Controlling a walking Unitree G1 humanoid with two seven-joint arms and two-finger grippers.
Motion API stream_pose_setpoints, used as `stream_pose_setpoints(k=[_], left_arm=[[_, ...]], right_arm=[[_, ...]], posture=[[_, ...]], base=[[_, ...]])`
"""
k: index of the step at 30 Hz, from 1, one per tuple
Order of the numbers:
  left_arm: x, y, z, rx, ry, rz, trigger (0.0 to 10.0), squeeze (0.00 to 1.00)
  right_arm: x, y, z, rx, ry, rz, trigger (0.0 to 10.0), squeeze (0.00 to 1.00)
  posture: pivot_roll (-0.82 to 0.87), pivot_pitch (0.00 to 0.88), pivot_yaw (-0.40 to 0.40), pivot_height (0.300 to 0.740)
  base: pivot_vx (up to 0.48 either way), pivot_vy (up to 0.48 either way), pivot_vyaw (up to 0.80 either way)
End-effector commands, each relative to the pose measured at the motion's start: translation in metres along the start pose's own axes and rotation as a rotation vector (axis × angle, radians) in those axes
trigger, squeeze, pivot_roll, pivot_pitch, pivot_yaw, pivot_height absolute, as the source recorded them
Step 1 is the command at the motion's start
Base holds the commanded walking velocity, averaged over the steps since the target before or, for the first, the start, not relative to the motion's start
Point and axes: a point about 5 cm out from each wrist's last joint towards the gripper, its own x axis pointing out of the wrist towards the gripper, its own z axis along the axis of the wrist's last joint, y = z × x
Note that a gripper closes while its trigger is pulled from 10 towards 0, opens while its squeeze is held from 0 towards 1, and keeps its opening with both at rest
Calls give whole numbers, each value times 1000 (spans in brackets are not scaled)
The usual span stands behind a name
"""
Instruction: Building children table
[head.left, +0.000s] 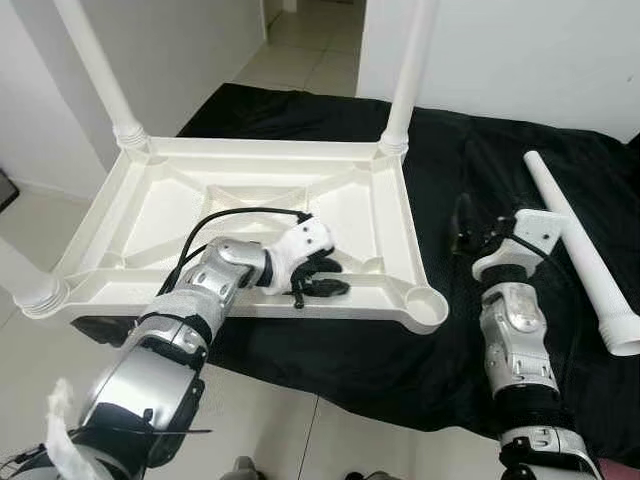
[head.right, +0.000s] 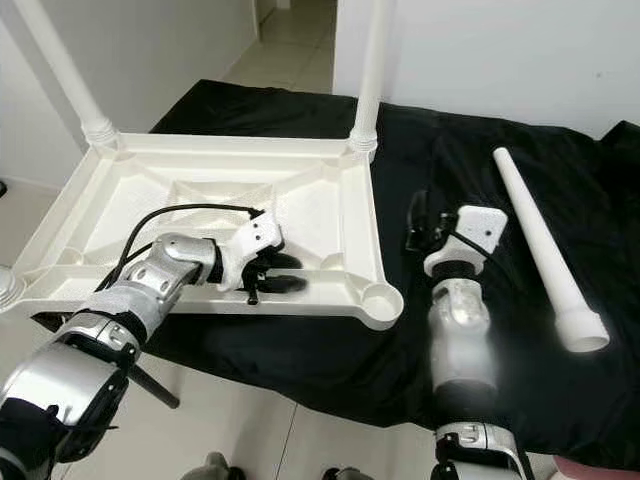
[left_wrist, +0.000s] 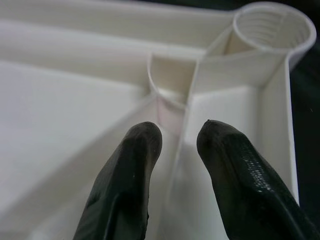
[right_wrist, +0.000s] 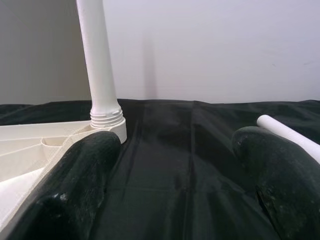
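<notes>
A white plastic table top (head.left: 250, 195) lies upside down on a black cloth. Upright legs stand in its far left corner (head.left: 95, 60) and far right corner (head.left: 410, 70), and a third leg (head.left: 25, 285) sits at the near left. The near right socket (head.left: 428, 300) is empty. A loose white leg (head.left: 580, 250) lies on the cloth to the right. My left gripper (head.left: 335, 277) is moving inside the top near its front rim, open, its fingertips (left_wrist: 145, 135) just short of a rib. My right gripper (head.left: 462, 222) hovers over the cloth between top and loose leg, open and holding nothing.
The black cloth (head.left: 400, 360) covers a low surface whose front edge drops to a pale tiled floor (head.left: 270, 430). White walls stand left and behind, with a doorway (head.left: 310, 40) at the back. The table top's near left corner overhangs the cloth edge.
</notes>
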Motion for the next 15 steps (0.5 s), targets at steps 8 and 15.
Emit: stream_pose_setpoints(k=[8, 15], left_arm=[[-14, 2, 39, -10, -230, 58, 10000, 0], [-28, 8, 64, -83, -406, 257, 10000, 0]], right_arm=[[-4, -4, 3, -35, -13, -52, 10000, 0], [-14, -29, 1, -93, 15, -291, 10000, 0]], posture=[[-10, 70, 38, 740], [2, 78, 16, 740]], base=[[0, 0, 0], [0, 0, 0]])
